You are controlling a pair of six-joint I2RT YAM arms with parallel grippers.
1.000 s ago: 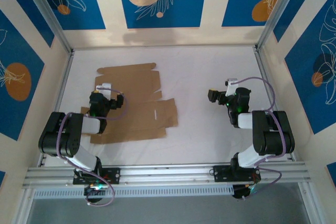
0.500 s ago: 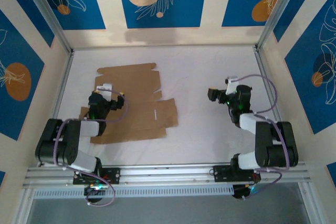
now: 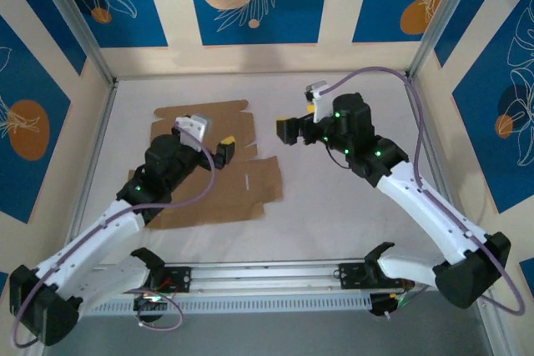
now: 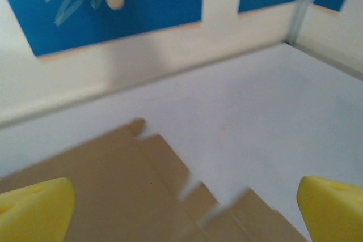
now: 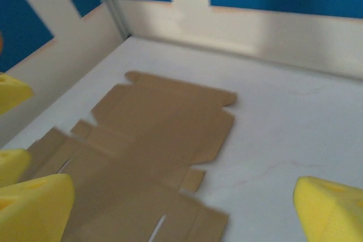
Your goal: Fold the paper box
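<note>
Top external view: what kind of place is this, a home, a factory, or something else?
Most likely a small robot test booth in a lab. A white table is closed in by aluminium posts and walls with printed blue panels, and a mounting rail runs along its near edge.

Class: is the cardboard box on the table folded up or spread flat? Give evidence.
Spread flat. The paper box lies as one flat sheet on the table, flaps and tabs out, no wall raised.

The left arm (image 3: 100, 235) covers part of the paper box (image 3: 250, 185), which the left wrist view shows blurred and cut off below.
</note>
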